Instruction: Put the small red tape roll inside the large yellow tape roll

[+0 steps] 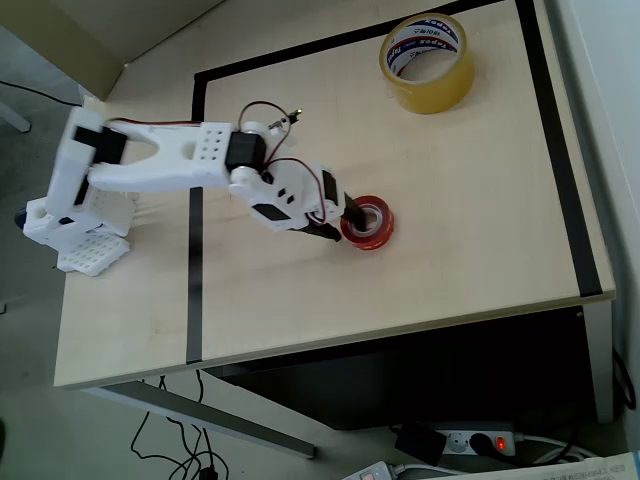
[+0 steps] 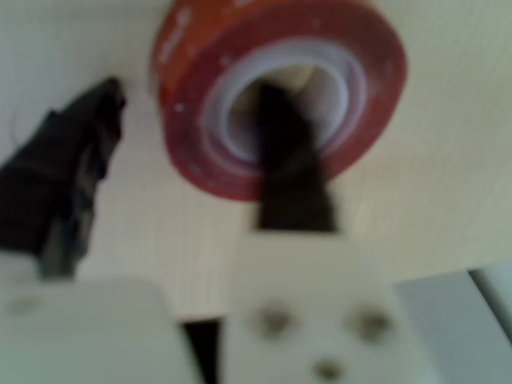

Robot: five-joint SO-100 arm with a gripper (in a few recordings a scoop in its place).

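Fingers [image 2: 188, 152] straddle one wall of the small red tape roll [image 2: 280, 88]: one dark tip sits inside its pale core, the other outside (parted, not yet clamped, as far as I can judge), so I can pinch the wall and lift. That roll lies flat on the surface [image 1: 480, 200]. Well beyond it, toward the far edge, stands the large yellow tape roll [image 1: 427, 62].
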